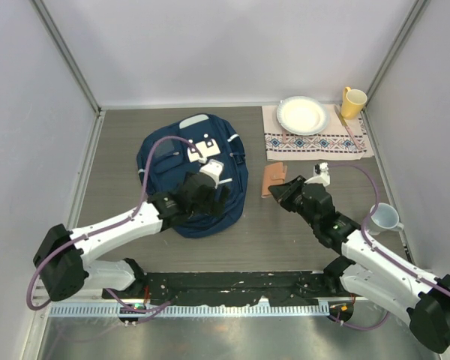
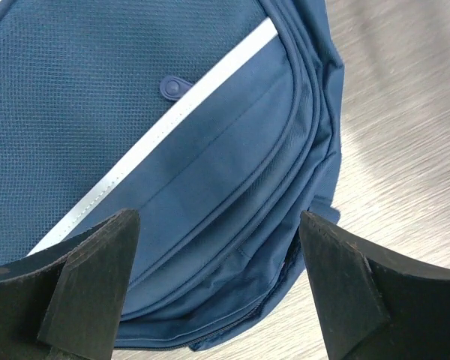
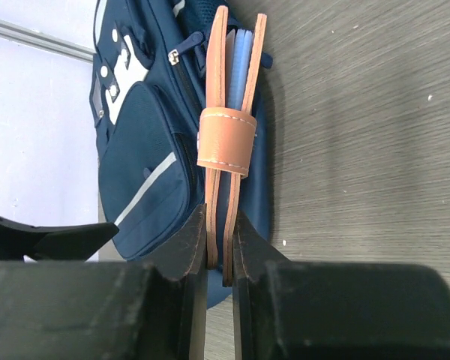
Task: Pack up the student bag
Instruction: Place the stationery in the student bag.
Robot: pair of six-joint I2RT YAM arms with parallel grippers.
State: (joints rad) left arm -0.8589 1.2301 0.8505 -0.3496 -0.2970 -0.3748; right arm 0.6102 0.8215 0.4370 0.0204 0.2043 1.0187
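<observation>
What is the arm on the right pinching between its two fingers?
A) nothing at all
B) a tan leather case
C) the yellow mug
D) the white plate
B: in the right wrist view, the right gripper is closed on one edge of the tan leather case.

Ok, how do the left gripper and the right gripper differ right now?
The left gripper stands wide open and empty; the right gripper is shut on the tan leather case, which has a stitched loop around it. The left gripper is over the navy blue fabric backpack; the right gripper is beside the backpack, over the bare grey table. Both have black fingers and point away from the arm bases.
</observation>
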